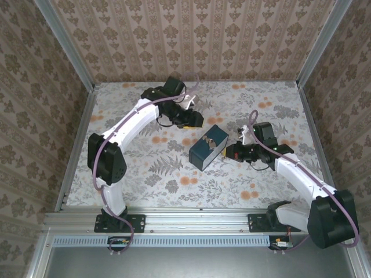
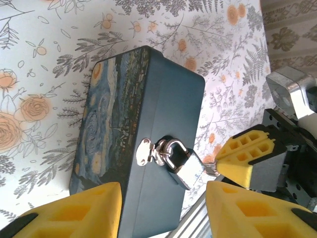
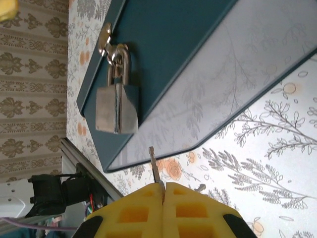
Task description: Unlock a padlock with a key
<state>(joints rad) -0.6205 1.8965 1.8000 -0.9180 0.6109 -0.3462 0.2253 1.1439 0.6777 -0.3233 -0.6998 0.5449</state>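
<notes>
My right gripper presses its yellow, hollow-celled pads together on a thin flat key. The blade stands just short of the blocky metal padlock, which hangs by its curved shackle from the smooth dark blue box. My left gripper is spread above the box, its arm reaching far, wrist folded back.
</notes>
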